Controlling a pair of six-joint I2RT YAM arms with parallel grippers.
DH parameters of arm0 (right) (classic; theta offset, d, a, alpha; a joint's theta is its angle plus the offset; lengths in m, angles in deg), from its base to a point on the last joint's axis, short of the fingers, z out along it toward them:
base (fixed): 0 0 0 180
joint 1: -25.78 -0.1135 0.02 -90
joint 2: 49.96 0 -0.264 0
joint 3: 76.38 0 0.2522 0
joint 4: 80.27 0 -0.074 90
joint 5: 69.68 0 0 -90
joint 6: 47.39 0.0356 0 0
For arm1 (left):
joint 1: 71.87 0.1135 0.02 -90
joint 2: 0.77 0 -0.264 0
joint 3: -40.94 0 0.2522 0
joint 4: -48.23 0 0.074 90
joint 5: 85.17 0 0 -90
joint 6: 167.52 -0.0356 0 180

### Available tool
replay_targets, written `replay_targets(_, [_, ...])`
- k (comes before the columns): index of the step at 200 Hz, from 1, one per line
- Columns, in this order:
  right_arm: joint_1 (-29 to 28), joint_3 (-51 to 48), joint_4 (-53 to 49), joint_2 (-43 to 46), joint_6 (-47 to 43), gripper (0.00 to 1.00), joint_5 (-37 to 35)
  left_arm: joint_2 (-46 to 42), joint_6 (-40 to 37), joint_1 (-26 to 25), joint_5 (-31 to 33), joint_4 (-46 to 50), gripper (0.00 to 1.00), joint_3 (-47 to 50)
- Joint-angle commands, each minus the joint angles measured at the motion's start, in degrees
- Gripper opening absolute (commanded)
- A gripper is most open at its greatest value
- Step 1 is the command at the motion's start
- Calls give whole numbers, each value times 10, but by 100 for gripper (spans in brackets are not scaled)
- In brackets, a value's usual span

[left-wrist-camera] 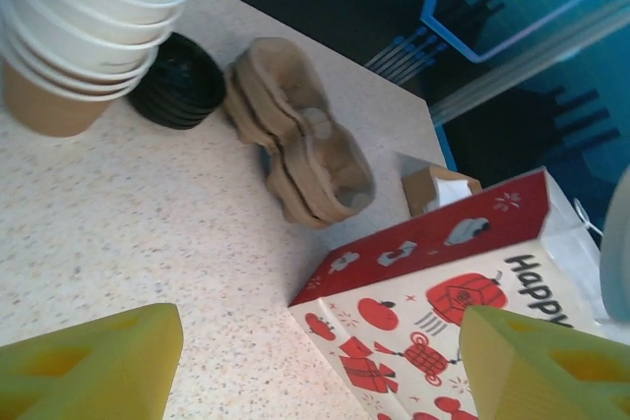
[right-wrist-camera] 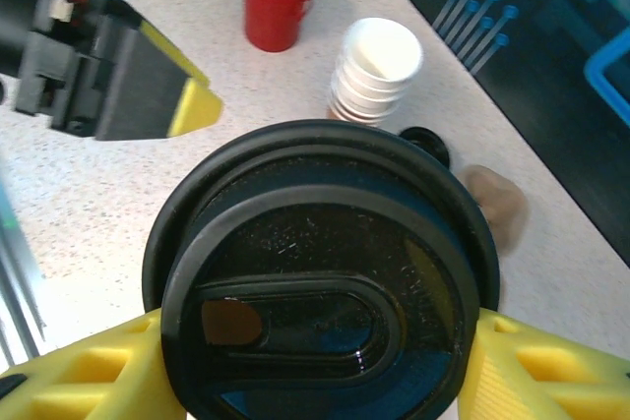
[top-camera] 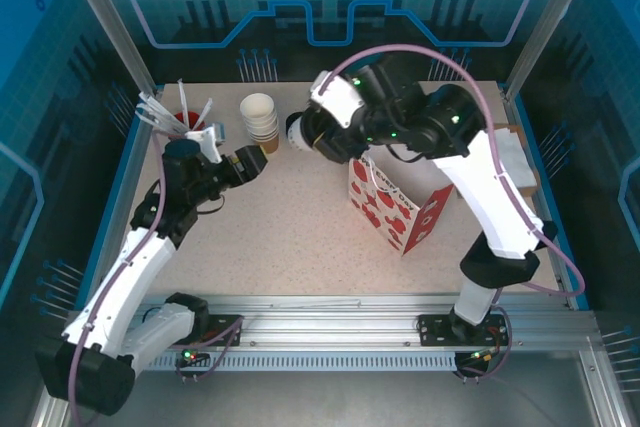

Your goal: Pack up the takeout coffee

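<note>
Carrying stage, by my reading. Bag (top-camera: 385, 209), right of centre in the top view: standing, not yet loaded. Left gripper (top-camera: 250, 162), centre left: jaws spread, empty. Right gripper (right-wrist-camera: 315, 390), upper centre: clasping the takeout coffee (right-wrist-camera: 320, 272) aloft, left of the bag. Next move, I judge: swing over the bag mouth and lower it upright.
</note>
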Motion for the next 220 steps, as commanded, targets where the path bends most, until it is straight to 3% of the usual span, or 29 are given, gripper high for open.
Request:
replay_targets(1, [41, -22, -18, 56, 11, 47, -9, 30, -47, -41, 24, 5, 76, -53])
replay_targets(36, [119, -92, -18, 129, 22, 46, -10, 106, -93, -113, 30, -14, 76, -126])
replay_targets(76, [171, -205, -11, 203, 35, 46, -13, 196, -154, -146, -10, -16, 76, -212])
replay_targets(133, [192, -265, -63, 228, 45, 45, -21, 292, -225, -167, -44, 31, 75, -317])
replay_targets(220, [206, -302, -101, 186, 45, 46, -11, 345, -253, -184, -66, 62, 75, -359])
